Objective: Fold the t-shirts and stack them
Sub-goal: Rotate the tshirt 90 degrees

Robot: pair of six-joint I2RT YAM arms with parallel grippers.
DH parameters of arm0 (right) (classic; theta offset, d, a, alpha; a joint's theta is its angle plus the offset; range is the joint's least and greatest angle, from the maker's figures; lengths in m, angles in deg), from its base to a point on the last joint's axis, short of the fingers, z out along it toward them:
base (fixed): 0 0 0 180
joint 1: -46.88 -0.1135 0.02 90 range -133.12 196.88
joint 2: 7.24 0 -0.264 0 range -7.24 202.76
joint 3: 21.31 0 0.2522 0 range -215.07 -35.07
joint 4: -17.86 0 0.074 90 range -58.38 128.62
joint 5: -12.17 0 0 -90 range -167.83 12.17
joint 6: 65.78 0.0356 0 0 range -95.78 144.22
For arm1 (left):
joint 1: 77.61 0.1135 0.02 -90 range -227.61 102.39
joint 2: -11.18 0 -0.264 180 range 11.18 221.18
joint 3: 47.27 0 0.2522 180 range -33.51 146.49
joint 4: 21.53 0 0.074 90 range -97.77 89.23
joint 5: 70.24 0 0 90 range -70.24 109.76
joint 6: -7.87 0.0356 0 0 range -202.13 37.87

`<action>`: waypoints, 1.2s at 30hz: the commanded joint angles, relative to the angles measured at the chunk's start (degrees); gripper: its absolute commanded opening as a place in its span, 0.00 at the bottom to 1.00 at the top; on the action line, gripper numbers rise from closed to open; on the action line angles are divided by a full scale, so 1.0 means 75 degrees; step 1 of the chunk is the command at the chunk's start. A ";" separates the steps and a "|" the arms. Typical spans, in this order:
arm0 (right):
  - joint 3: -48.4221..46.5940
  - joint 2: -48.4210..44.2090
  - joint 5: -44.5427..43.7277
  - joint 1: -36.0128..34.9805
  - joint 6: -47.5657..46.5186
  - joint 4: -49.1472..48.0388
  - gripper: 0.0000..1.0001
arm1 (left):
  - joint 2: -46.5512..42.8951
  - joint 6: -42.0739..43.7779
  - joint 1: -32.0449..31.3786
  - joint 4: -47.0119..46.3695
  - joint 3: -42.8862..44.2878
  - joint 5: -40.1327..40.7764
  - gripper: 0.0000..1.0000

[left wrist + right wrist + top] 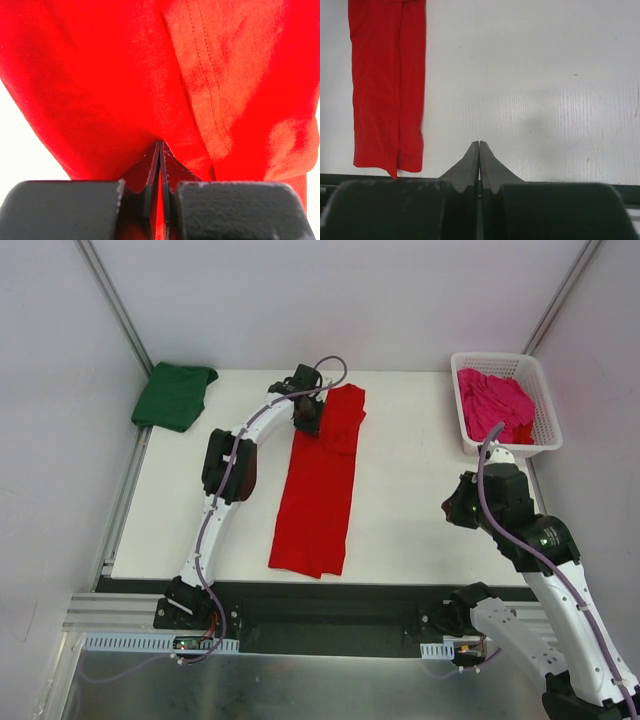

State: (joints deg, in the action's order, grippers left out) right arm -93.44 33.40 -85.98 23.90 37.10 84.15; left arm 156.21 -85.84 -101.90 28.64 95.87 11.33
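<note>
We have the red t-shirt (318, 490) lying in the middle of the table (420, 510) as a long narrow strip, its sides already folded in. It runs from near the front edge to the far side. At the far end a part of the cloth is doubled over beside the strip, and there our left gripper (160, 146) sits, its jaws pressed together on a pinch of red fabric.

We judge the step in hand to be a small adjustment of this shirt at the far end. The next move calls for laying that pinched end down and letting it go there, so the layers land square and do not twist.

Our right gripper (479, 145) hangs over bare table to the right of the strip, jaws together and holding nothing.

The green t-shirt (175, 395) lies folded at the far left corner, likely the base of the stack. The pink t-shirt (495, 405) lies crumpled in the white basket (545, 425) at the far right, not yet folded.
</note>
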 commanded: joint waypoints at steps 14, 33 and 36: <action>0.0025 -0.0134 -0.0110 -0.0029 0.0134 0.0074 0.02 | 0.0116 -0.0865 0.0766 0.0689 -0.0528 0.1030 0.00; 0.0528 -0.0134 -0.0075 -0.0041 0.0134 -0.0160 0.02 | -0.1943 -0.0583 0.0602 -0.0576 -0.0575 -0.0294 0.00; 0.0657 -0.0122 -0.0051 -0.0041 0.0134 -0.0254 0.02 | -0.2777 -0.0678 0.0579 -0.0763 -0.0855 -0.0470 0.00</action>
State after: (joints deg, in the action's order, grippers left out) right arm -89.27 32.57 -86.06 23.90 37.30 84.02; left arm 149.13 -91.21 -97.14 25.40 90.60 10.17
